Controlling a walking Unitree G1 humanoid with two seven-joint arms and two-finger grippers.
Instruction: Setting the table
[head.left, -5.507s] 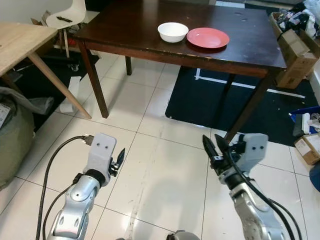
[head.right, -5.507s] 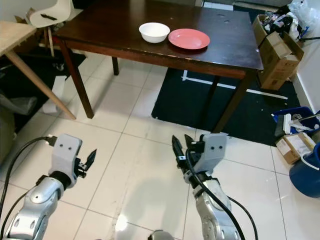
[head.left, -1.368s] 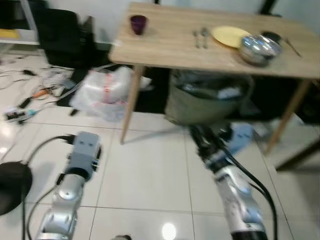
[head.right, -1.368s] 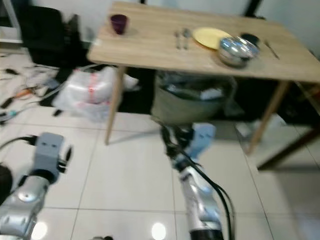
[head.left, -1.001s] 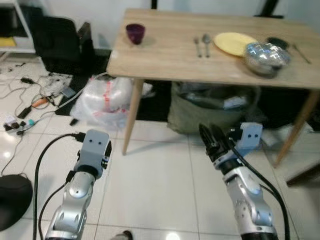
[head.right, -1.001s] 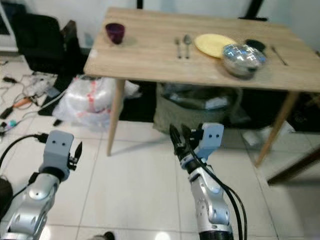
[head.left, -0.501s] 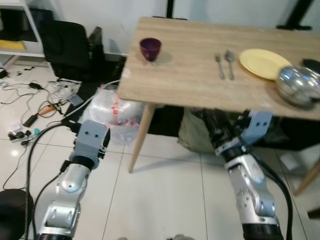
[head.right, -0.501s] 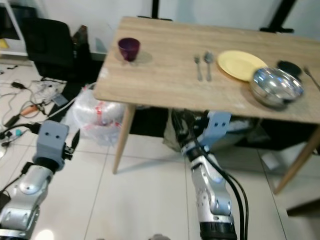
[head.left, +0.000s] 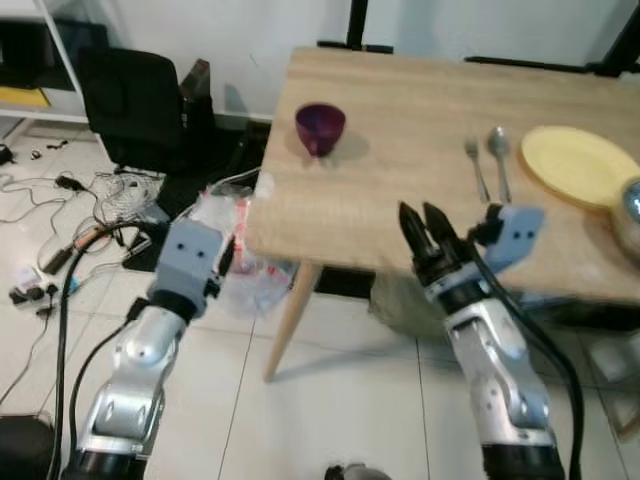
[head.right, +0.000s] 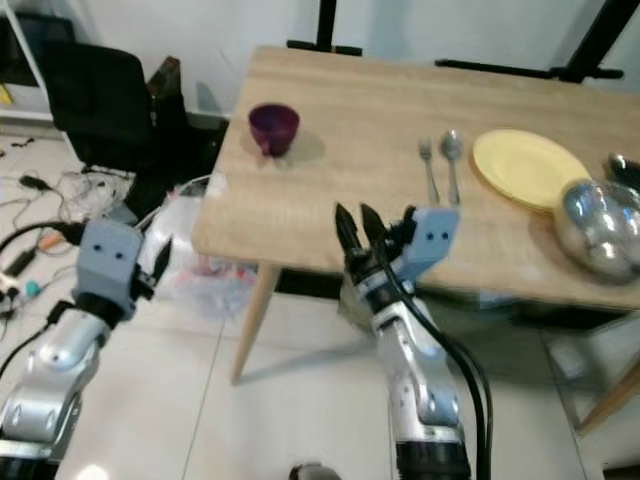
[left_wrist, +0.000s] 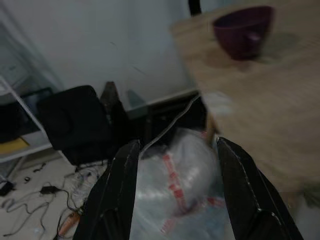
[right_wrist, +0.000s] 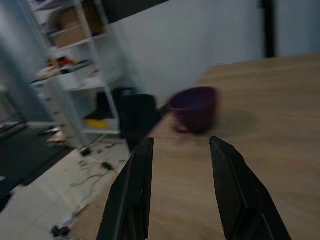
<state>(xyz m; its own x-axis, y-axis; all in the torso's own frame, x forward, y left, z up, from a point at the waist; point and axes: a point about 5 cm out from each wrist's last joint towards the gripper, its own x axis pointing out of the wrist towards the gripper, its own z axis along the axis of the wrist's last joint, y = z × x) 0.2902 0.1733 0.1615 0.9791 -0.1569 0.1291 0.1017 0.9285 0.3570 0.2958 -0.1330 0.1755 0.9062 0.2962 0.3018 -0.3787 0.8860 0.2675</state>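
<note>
right gripper (head.left: 423, 218), fingers parted, hovers at the wooden table's (head.left: 400, 170) near edge, mid-frame; purple cup (head.left: 320, 129) upper centre; left gripper (left_wrist: 172, 150) spread empty.

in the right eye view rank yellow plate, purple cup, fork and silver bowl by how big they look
1. yellow plate
2. silver bowl, though the picture's edge cuts it off, so plate versus bowl is unsure
3. purple cup
4. fork, long but very thin

The cup sits farther back, so it may look smaller than it is.
</note>
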